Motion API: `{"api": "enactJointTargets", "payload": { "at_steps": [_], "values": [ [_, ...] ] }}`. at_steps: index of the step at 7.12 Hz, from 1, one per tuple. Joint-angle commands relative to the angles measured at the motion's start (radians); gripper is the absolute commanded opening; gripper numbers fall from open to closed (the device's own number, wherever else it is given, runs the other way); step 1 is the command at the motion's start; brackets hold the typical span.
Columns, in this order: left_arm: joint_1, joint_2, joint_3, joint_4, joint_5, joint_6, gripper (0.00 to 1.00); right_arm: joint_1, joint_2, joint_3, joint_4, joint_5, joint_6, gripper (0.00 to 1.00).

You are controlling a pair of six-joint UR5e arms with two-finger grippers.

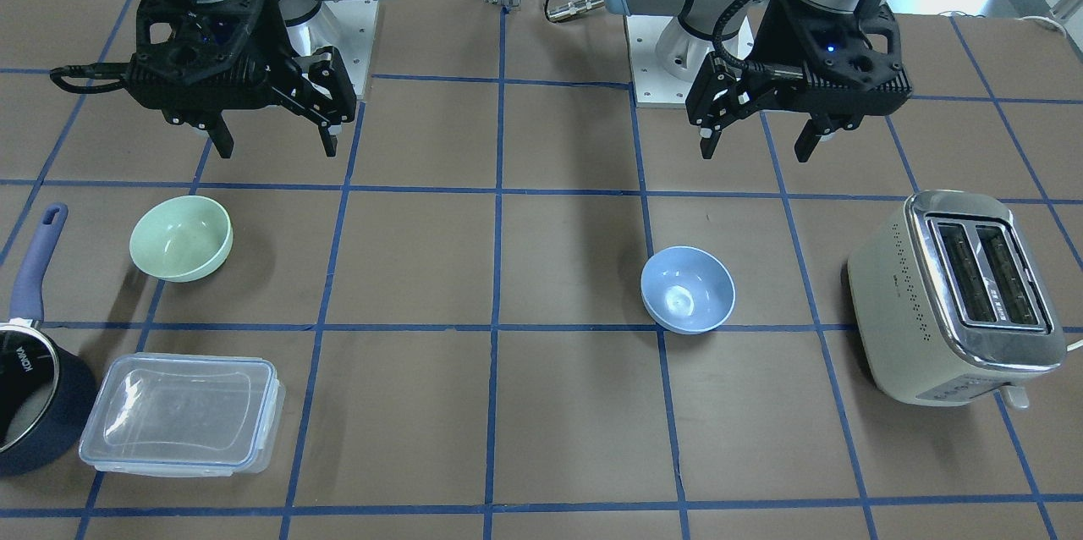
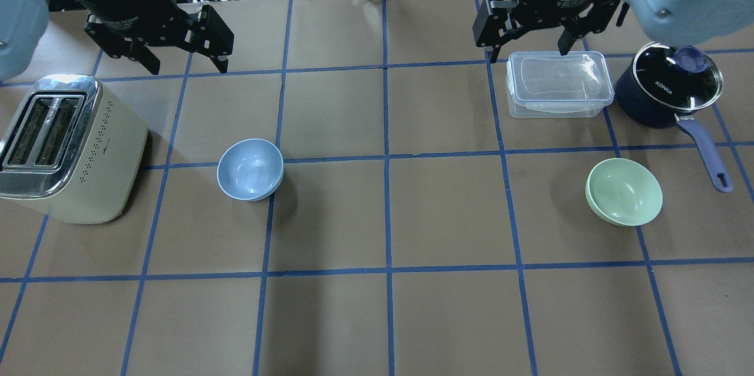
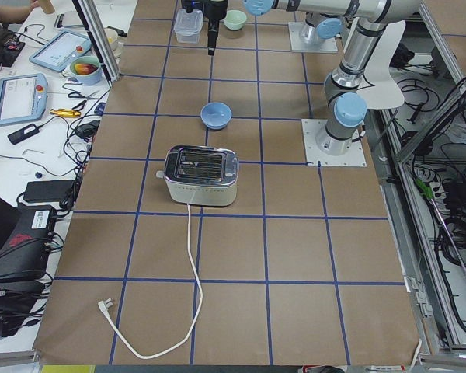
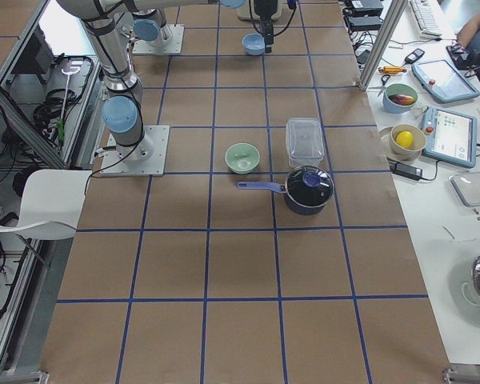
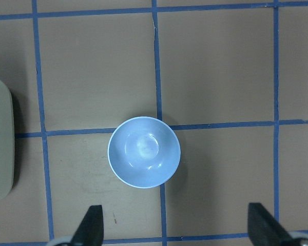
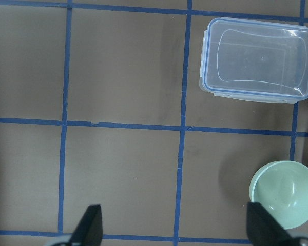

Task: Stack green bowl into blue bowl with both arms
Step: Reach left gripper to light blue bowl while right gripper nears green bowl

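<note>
The green bowl [image 1: 180, 238] stands upright on the table, also in the overhead view [image 2: 624, 191] and at the right wrist view's lower right [image 6: 283, 193]. The blue bowl [image 1: 687, 289] stands upright and empty, also overhead [image 2: 250, 169] and centred in the left wrist view [image 5: 143, 151]. My left gripper [image 1: 755, 152] is open and empty, high above the table, roughly over the blue bowl [image 2: 188, 69]. My right gripper [image 1: 276, 151] is open and empty, high, inward of the green bowl [image 2: 526, 53].
A cream toaster [image 2: 59, 146] stands to the outer side of the blue bowl, its cord trailing off [image 3: 188, 256]. A clear lidded container [image 2: 558, 82] and a dark blue saucepan [image 2: 668, 84] with a lid sit beyond the green bowl.
</note>
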Motion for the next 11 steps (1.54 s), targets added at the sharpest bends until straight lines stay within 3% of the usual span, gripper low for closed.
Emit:
{"api": "enactJointTargets", "payload": {
  "at_steps": [1,3,4,5,6,7,10,11],
  "values": [
    [0.000,0.003,-0.021,0.005,-0.002,0.001,1.00,-0.002,0.000,0.000,-0.003,-0.001,-0.001,1.00],
    [-0.008,-0.003,-0.041,0.005,-0.004,0.005,1.00,-0.018,0.001,0.006,0.002,-0.004,-0.010,1.00],
    [-0.008,-0.024,-0.102,0.058,-0.004,0.003,0.98,-0.087,0.005,0.018,0.006,0.003,-0.016,1.00],
    [-0.008,-0.050,-0.215,0.198,-0.004,0.000,0.99,-0.157,0.009,0.044,0.008,0.012,-0.079,1.00],
    [-0.007,-0.096,-0.345,0.456,-0.004,0.003,1.00,-0.202,0.009,0.084,-0.006,0.021,-0.149,1.00],
    [-0.008,-0.150,-0.442,0.612,-0.005,-0.015,1.00,-0.237,0.011,0.101,-0.011,0.023,-0.200,1.00],
    [-0.069,-0.264,-0.489,0.718,-0.016,-0.032,0.95,-0.304,0.026,0.179,-0.091,0.069,-0.272,1.00],
    [-0.097,-0.299,-0.492,0.730,-0.014,-0.066,0.95,-0.342,0.026,0.235,-0.147,0.062,-0.393,1.00]
  ]
}}
